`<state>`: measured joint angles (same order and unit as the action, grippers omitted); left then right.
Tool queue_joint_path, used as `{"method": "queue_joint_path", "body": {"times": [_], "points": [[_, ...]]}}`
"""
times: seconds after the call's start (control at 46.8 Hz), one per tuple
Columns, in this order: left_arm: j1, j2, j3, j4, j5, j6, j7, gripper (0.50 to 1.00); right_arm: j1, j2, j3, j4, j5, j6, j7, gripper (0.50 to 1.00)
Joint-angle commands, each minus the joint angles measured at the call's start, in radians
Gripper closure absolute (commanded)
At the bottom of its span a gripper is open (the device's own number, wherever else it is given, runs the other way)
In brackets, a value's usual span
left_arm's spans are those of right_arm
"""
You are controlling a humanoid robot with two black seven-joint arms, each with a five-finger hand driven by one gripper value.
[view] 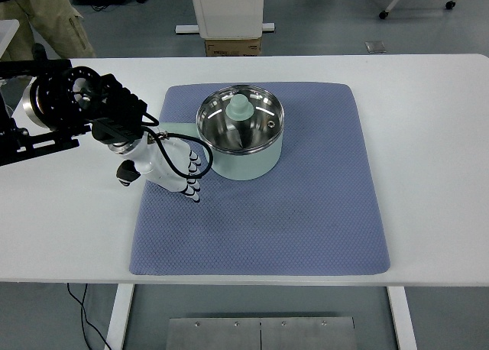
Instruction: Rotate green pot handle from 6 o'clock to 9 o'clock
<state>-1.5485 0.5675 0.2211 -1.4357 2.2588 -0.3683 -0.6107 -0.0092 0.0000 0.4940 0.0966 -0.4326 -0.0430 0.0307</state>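
The pale green pot [252, 163] with a steel inside stands on the blue mat [306, 212], at its back middle. Its pale green handle [179, 131] sticks out to the left, at about 9 o'clock. My left hand [192, 176] is white and lies just in front of the handle, against the pot's front left wall. Its fingers [191, 183] are open with nothing visibly between them. A black cable crosses over the handle. A pale green knob sits on the pot's glass lid. The right arm is not in view.
The white table [428, 136] runs past the mat on all sides. My left arm's black wrist and motor block [69, 98] lies over the table's left part. A person's legs [46, 21] stand beyond the back left corner. A cardboard box [233, 46] sits behind the table.
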Motion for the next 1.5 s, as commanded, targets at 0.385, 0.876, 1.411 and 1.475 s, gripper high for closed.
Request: {"method": "queue_joint_path", "body": {"times": [0.385, 0.876, 1.411, 1.475], "points": [[0.041, -0.032, -0.045, -0.035, -0.490, 0.092, 0.000, 0.500, 0.000, 0.000, 0.000, 0.000, 0.000, 0.000, 0.000, 0.500], [0.053, -0.051, -0.120, 0.104, -1.324, 0.092, 0.000, 0.500, 0.000, 0.000, 0.000, 0.000, 0.000, 0.000, 0.000, 0.500], [0.110, -0.047, -0.111, 0.391, -1.969, 0.089, 0.000, 0.500, 0.000, 0.000, 0.000, 0.000, 0.000, 0.000, 0.000, 0.500], [0.125, -0.047, -0.111, 0.405, -1.987, 0.089, 0.000, 0.500, 0.000, 0.000, 0.000, 0.000, 0.000, 0.000, -0.002, 0.500]]}}
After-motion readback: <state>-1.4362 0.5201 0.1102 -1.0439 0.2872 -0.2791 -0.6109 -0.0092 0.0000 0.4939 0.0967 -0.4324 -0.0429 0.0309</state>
